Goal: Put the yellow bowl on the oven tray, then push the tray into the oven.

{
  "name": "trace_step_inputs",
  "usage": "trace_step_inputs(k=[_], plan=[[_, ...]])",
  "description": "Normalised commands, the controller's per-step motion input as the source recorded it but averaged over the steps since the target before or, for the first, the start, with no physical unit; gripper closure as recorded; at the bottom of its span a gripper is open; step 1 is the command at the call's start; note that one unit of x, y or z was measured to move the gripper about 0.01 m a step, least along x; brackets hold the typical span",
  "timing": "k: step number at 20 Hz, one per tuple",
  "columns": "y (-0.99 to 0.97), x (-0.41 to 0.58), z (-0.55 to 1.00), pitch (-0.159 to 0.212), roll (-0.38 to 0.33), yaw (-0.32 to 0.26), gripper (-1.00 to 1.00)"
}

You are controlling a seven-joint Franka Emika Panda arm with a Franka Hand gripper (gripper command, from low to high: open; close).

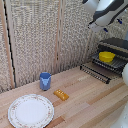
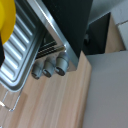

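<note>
Yellow dish (image 1: 106,56), round and glossy, sits on ribbed baking sheet (image 1: 116,63).

A small round bright yellow bowl (image 1: 106,56) sits on a flat dark grey ribbed metal tray (image 1: 116,63) in a black boxy toaster oven (image 1: 118,44) with grey knobs (image 2: 50,67). Also on the pale striped wooden tabletop (image 1: 90,97): a blue plastic cup (image 1: 45,80), an orange-yellow rectangular block (image 1: 61,94), and a white plate with a speckled patterned rim (image 1: 30,110).

Yellow dish (image 1: 106,56) sits on baking sheet (image 1: 114,63), sticking out of oven (image 1: 118,45).
</note>
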Motion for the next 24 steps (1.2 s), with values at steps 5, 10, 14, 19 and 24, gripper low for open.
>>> trace_step_inputs(k=[5,10,14,19,24], plan=[[0.27,0.000,-0.29,0.199,-0.274,0.141,-1.00],[0.34,0.069,-0.40,0.183,-0.221,0.160,-1.00],[0.31,0.072,-0.43,0.182,-0.216,0.172,-1.00],[0.13,0.078,-0.48,0.177,-0.211,0.212,-1.00],[0.01,0.323,-0.46,0.125,-0.167,0.221,-1.00]])
